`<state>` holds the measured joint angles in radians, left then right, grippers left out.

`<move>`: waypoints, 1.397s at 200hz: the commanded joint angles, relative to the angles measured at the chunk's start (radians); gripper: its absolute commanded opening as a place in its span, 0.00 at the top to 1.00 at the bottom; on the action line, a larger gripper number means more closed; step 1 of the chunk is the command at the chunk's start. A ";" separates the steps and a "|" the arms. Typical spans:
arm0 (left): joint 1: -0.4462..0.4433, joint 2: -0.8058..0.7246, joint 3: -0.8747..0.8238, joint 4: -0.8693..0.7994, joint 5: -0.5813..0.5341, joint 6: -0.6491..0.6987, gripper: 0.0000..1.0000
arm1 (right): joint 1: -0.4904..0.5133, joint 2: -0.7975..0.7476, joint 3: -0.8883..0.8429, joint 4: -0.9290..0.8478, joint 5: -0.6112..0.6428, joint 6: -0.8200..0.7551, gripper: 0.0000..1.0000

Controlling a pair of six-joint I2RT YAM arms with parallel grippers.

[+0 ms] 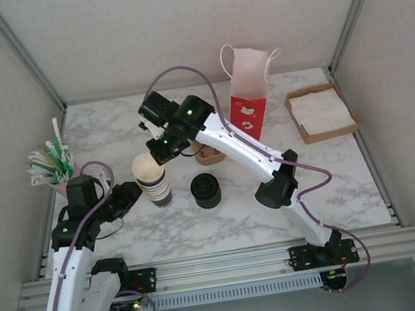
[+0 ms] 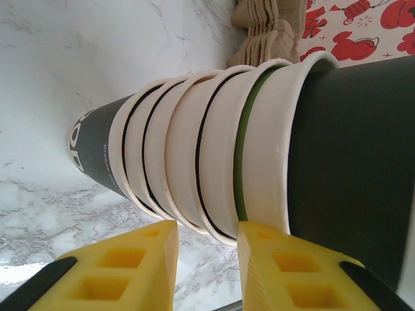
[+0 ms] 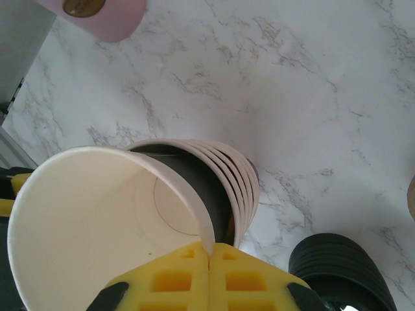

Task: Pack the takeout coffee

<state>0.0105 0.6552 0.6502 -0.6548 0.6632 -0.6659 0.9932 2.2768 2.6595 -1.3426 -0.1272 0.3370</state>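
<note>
**Right claw nips the top cup's rim; left claw waits low at the stack**

The top cup (image 1: pixel 146 169), dark-sided and with no lid on it yet, heads the cup stack (image 1: pixel 159 195); the stack stands upright on the counter (image 1: pixel 335 184), left of centre and just beside the lid stack (image 1: pixel 205 190). I take this cup for the one that will become the takeout coffee. The right claw (image 3: pixel 209 251) is closed tight on its cream rim, reaching it from the far side and from above. The left claw (image 2: pixel 207 228) sits low at the stack's near-left side; its 2 fingers stand a narrow gap apart, with the lower rims dipping into that gap; whether they press on a rim I cannot tell.

The coming move turns on the stack's long axis; it runs straight up from the counter, so the cup should, I judge, come off upward along it, and the right arm is the 1 placed to draw it. The red bag (image 1: pixel 249 107) stands well apart, toward the back.

The left wrist view shows a broad band of the cup's dark wall clear of the nest, so it sits high; the right wrist view shows the pinch itself and the mouth cocked off the rims beneath; the top view places the 2 arms on either side of the stack.
</note>
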 commanded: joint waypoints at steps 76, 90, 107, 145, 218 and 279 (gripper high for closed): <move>0.011 -0.034 0.024 -0.029 -0.021 0.023 0.64 | 0.010 -0.205 0.034 0.049 0.066 0.038 1.00; 0.011 -0.038 0.042 -0.048 -0.051 0.029 0.61 | 0.009 -0.240 0.022 0.044 0.096 0.031 1.00; 0.011 -0.042 0.070 -0.072 -0.083 0.037 0.56 | 0.009 -0.292 -0.020 0.044 0.144 0.019 1.00; 0.011 -0.054 0.167 -0.119 -0.142 0.052 0.35 | -0.004 -0.443 -0.202 0.055 0.275 0.001 1.00; 0.009 0.038 0.355 -0.123 -0.217 0.091 0.11 | -0.163 -0.822 -0.741 0.137 0.353 0.043 1.00; -0.047 0.206 0.392 0.060 -0.204 0.070 0.00 | -0.396 -1.033 -1.167 0.198 0.300 0.072 1.00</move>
<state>0.0006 0.8093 1.0080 -0.6994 0.4702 -0.5922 0.6586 1.2907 1.6100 -1.1999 0.2020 0.3870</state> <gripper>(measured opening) 0.991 0.036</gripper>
